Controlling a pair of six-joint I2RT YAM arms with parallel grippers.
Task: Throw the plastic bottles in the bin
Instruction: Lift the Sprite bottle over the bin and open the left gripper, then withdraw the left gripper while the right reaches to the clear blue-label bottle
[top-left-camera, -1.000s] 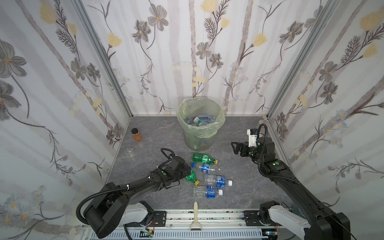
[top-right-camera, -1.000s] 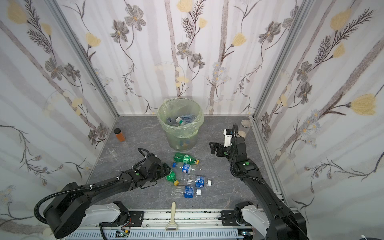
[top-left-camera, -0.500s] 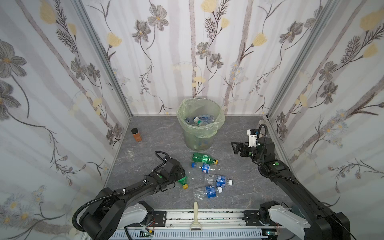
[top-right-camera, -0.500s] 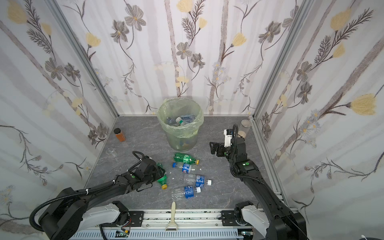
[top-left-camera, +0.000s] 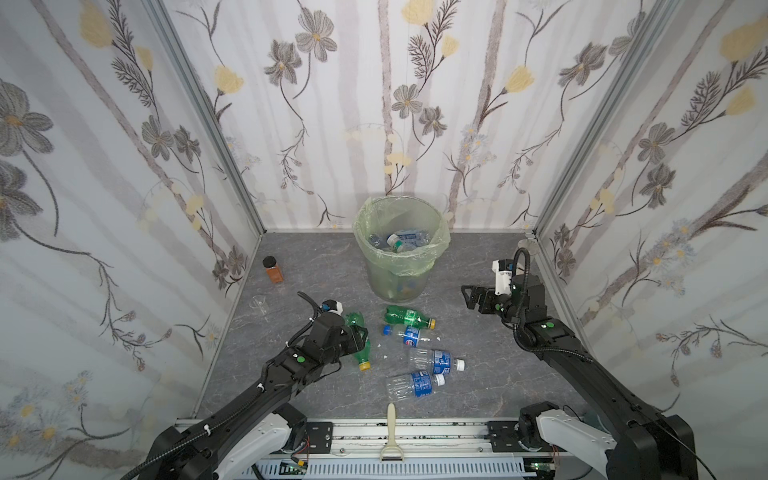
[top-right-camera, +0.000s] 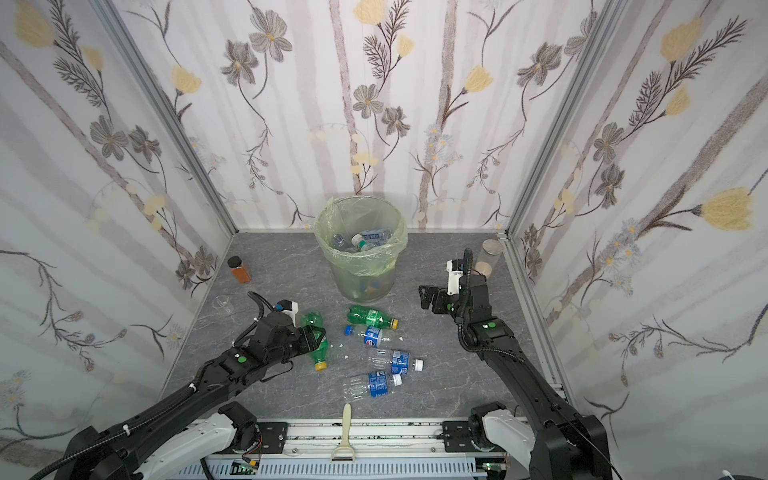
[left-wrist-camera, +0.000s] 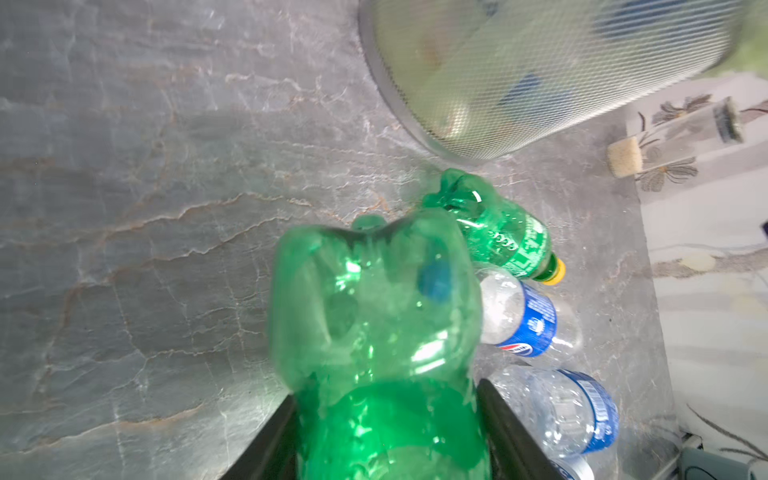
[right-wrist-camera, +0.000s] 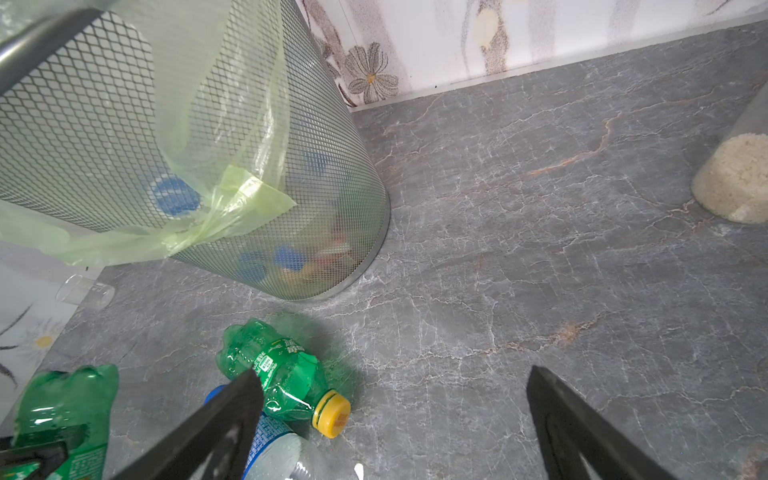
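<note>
My left gripper (top-left-camera: 360, 335) (top-right-camera: 317, 335) (left-wrist-camera: 386, 409) is shut on a green bottle (top-left-camera: 354, 320) (top-right-camera: 309, 321) (left-wrist-camera: 374, 307) with a yellow cap, left of the bottles on the floor. Its cap end points to the front and its base toward the bin (top-left-camera: 395, 282) (top-right-camera: 357, 282), which is lined with a pale green bag and holds several bottles. On the floor lie another green bottle (top-left-camera: 406, 316) (right-wrist-camera: 274, 370) and three clear, blue-labelled ones (top-left-camera: 434, 361). My right gripper (top-left-camera: 467, 296) (top-right-camera: 424, 296) (right-wrist-camera: 395, 374) hangs open and holds nothing, right of the bin.
An amber jar (top-left-camera: 274, 271) with a black lid and a small clear cup (top-left-camera: 259, 303) stand by the left wall. A tall clear cylinder (top-right-camera: 484, 266) with a beige base stands in the back right corner. A cream-handled brush (top-left-camera: 390, 428) lies on the front rail.
My left gripper has closed on the green bottle and drawn it left and back, away from the other bottles. The right arm has not moved.
</note>
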